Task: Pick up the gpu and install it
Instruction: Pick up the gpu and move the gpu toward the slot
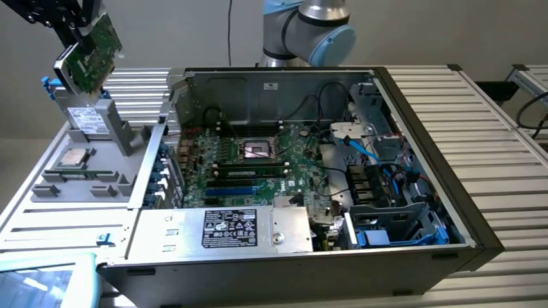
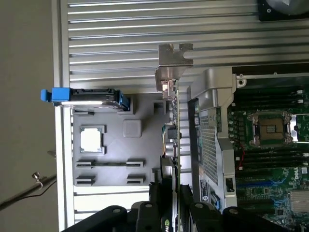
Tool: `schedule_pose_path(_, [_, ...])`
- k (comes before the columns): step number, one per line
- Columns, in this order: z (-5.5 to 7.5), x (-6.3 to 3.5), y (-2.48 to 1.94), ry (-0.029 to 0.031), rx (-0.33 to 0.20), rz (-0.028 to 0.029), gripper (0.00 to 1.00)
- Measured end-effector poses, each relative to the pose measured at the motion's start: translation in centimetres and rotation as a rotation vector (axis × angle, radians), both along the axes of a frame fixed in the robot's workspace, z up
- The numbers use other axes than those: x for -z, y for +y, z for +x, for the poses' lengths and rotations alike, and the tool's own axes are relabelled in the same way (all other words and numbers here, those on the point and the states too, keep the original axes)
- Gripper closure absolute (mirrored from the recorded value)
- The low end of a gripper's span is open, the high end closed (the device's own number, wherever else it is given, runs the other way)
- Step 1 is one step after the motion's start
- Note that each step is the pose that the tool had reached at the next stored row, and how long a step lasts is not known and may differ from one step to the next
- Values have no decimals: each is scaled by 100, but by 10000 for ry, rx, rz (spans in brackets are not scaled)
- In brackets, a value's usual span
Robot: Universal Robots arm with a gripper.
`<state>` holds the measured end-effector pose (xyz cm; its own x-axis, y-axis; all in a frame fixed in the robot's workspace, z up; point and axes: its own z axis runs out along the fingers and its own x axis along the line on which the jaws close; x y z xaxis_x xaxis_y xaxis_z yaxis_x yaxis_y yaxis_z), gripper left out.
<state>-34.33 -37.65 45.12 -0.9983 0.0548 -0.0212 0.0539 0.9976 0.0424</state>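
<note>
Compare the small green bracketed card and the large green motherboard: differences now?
Pose: the small green gpu card hangs tilted in the black gripper; the large green motherboard lies flat in the open metal case. Size: the gpu is far smaller than the motherboard. Both are green circuit boards.

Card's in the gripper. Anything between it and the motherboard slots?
The gpu hangs in the gripper above the gray tray, outside the computer case. The case's side wall stands between it and the motherboard. The card looks higher than that wall's rim, so the way over it seems open.
</note>
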Motion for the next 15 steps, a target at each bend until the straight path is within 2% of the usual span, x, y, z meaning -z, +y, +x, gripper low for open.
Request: schedule_pose_path(15, [2,-38,-1,-4,-2583,3,73])
